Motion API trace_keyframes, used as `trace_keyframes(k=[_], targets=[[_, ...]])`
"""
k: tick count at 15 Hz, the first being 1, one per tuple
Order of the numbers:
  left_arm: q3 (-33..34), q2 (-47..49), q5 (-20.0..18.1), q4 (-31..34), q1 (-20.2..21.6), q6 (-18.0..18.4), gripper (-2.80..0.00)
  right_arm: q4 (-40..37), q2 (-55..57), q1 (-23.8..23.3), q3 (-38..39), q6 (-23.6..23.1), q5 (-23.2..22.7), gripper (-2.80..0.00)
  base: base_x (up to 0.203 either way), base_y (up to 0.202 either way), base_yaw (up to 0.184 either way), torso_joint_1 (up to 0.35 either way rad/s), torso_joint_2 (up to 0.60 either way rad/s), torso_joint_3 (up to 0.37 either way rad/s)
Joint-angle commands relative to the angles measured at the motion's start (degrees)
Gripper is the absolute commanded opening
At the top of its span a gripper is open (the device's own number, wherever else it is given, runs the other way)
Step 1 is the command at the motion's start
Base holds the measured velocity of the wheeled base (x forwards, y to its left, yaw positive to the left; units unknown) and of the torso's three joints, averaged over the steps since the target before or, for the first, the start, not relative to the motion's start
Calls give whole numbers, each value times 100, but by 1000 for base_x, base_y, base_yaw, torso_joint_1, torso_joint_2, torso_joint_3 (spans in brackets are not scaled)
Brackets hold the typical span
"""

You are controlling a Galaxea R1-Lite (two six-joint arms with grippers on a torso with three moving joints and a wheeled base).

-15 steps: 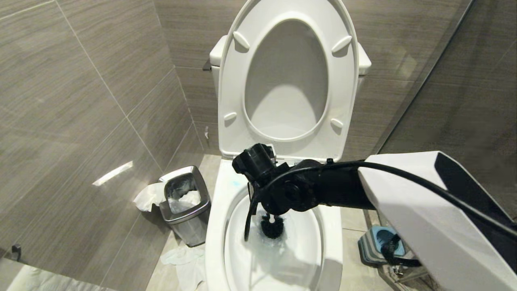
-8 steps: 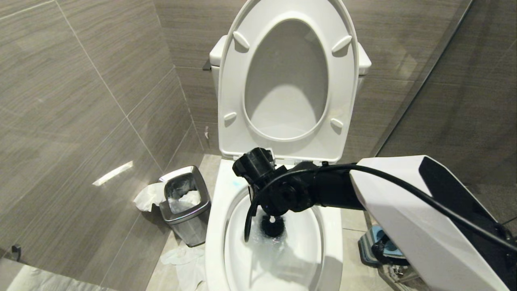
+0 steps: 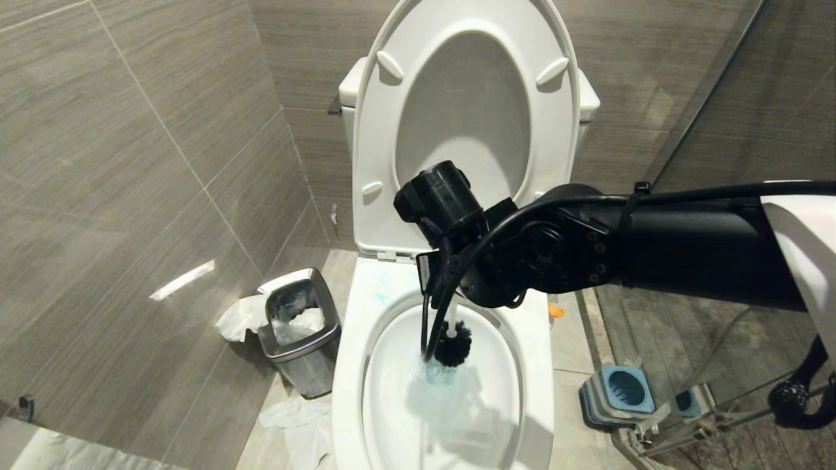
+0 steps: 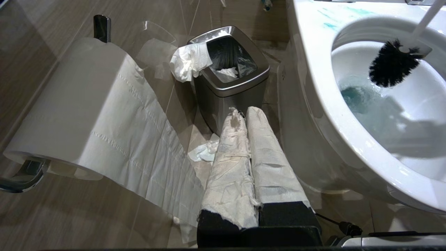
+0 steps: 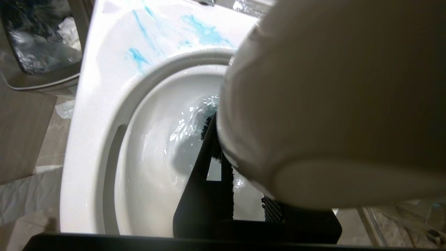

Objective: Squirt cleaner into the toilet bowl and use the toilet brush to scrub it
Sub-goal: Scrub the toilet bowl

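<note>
Across the middle of the head view, the right arm reaches in from the right edge, its right gripper (image 3: 450,297) above the back of the toilet bowl (image 3: 349,365) and clenched on the toilet brush (image 3: 452,343). The slim white handle drops from under the black wrist to the round black bristle head, which hangs inside the basin just above the water, at the centre of the frame. Cleaner (image 3: 439,373) tints the water pale blue directly below the bristles, and faint blue smears mark the rim at the back left of the bowl. Seat and lid (image 3: 372,130) stand upright against the tank in the upper centre.

At lower left a steel waste bin (image 3: 297,329) sits beside the bowl with crumpled tissue (image 3: 238,318) draped at its edge. The grey-and-blue brush holder (image 3: 617,391) stands on the floor at lower right.

Seen from the left wrist, the left gripper (image 4: 242,113) has its paper-wrapped fingers pressed together on nothing, near a toilet paper roll (image 4: 69,104).
</note>
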State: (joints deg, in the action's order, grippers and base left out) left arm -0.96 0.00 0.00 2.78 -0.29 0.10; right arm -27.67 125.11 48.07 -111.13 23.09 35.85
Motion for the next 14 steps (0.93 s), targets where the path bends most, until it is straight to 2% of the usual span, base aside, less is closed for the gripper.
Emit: trace_keyframes(k=[1,10,14], targets=[[0,9,0,-1,3,-1,-280,-4,97,4,-53,14,41,-280,0,0,0,0,0,0],[0,9,0,3,3,-1,-280,337,1315,1,-199,34,82,-280,0,0,0,0,0,0],[0,9,0,3,3,-1,-280,552,1744,1,-199,274,79,-280,0,0,0,0,0,0]])
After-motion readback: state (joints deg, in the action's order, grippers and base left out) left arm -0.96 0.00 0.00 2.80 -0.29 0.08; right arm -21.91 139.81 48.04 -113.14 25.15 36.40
